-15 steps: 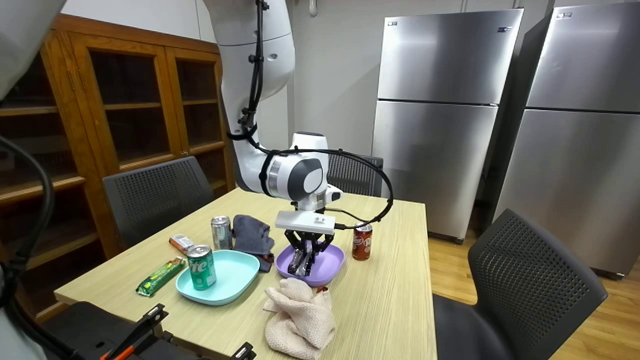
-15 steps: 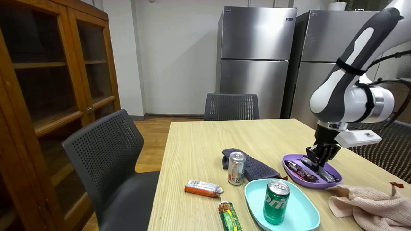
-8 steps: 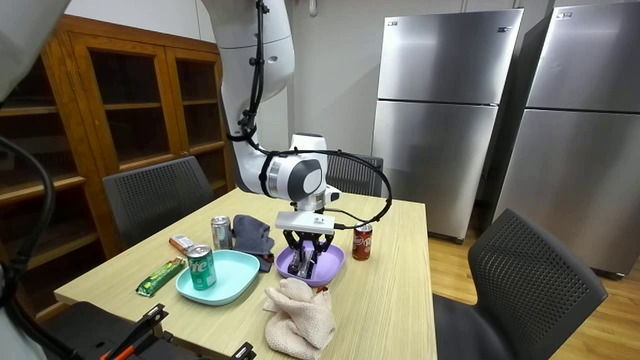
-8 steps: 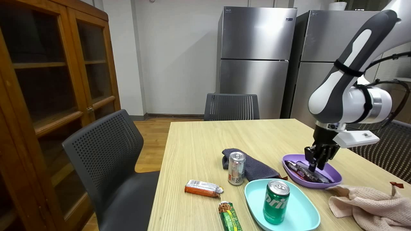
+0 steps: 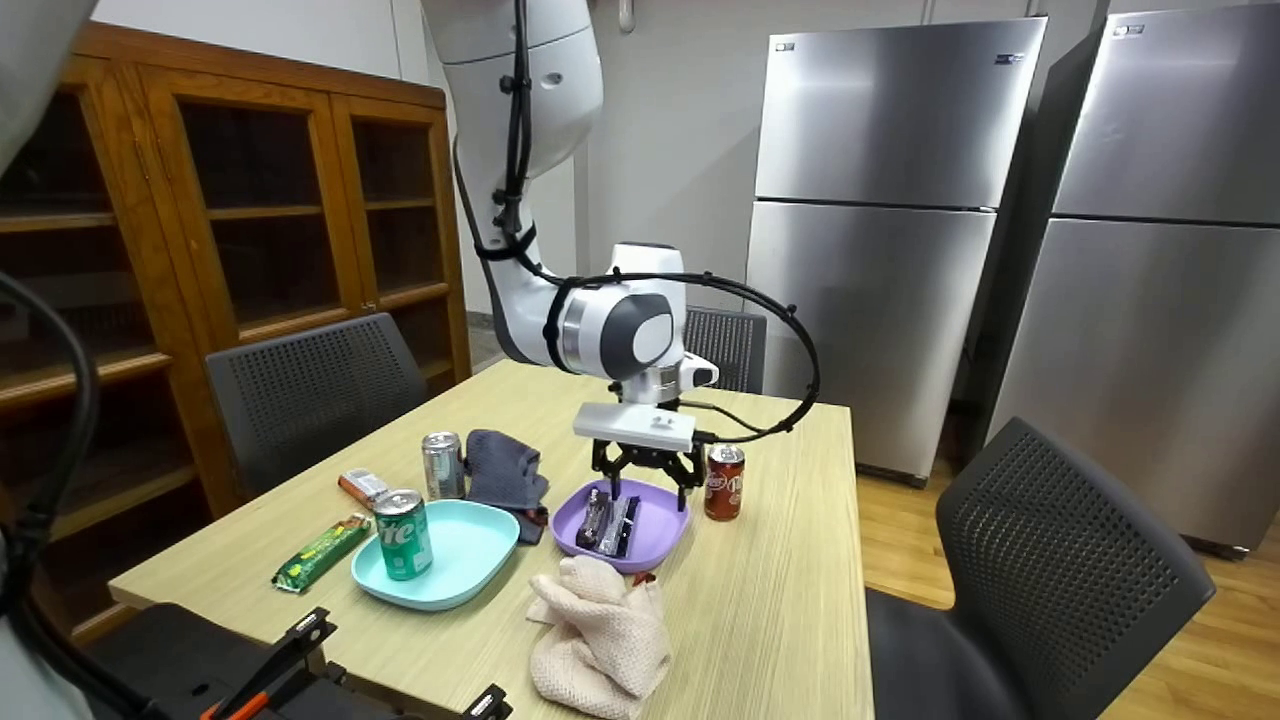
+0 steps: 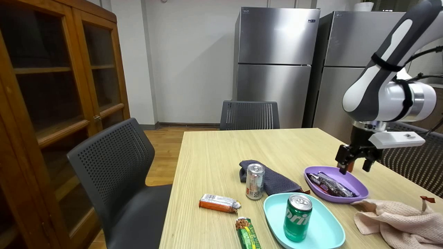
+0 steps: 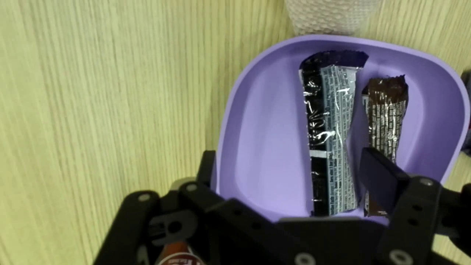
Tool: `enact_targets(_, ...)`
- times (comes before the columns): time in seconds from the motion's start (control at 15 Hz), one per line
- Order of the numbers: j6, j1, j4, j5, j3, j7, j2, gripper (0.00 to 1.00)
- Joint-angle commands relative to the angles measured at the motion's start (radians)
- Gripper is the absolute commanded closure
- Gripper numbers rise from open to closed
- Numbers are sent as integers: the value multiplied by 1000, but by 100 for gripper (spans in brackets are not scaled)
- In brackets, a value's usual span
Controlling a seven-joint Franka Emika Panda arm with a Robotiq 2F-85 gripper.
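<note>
The worktop (image 6: 218, 148) is pale wood with thin stripes. A brown cabinet (image 5: 240, 260) with glass doors stands past one edge, and two silver fridges (image 5: 890, 250) stand farther back. Three dark chairs (image 5: 1075, 560) are around the worktop. The floor (image 5: 905, 540) looks like wood too.

The white and grey arm (image 5: 610, 325) reaches down from up high and bends at the wrist. Its gripper (image 5: 648, 498) points straight down above the purple plate (image 7: 272, 140), which sits in from the edges. The gripper is spread wide and has hold of nothing. In the wrist view, one finger (image 7: 206, 167) shows by the plate's rim and the other hides part of the brown bar (image 7: 386, 117).

There are two plates: that one and a mint plate (image 6: 325, 221). There are four wrapped bars: the brown bar and a black-and-silver bar (image 7: 331, 140) in the purple plate, and a green bar (image 5: 322, 553) and an orange bar (image 6: 218, 203) nearer the cabinet edge. Three cans stand up: a green can (image 6: 298, 218) on the mint plate, a silver can (image 6: 255, 181), and a red can (image 5: 724, 483) near the purple plate. Two cloths lie there, a dark blue cloth (image 6: 278, 180) and a pink cloth (image 5: 605, 640).
</note>
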Motion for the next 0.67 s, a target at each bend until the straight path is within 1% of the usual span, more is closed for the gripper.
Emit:
enact_targets(0.0,-121,-1,38,42,-19,68,-38,0)
enact_targets(0.07,-149,-4,60,59,-23,82,-32,0)
enact_targets(0.2,-179,16,106,74,-55,146,-11,0)
enact_targets(0.33,-208,12,151,94,-65,189,6,0)
enact_targets(0.47,-227,-2,175,107,-65,182,12,0)
enact_targets(0.53,-179,2,130,94,-63,158,-3,0)
enact_targets(0.6,-186,1,142,98,-65,159,1,0)
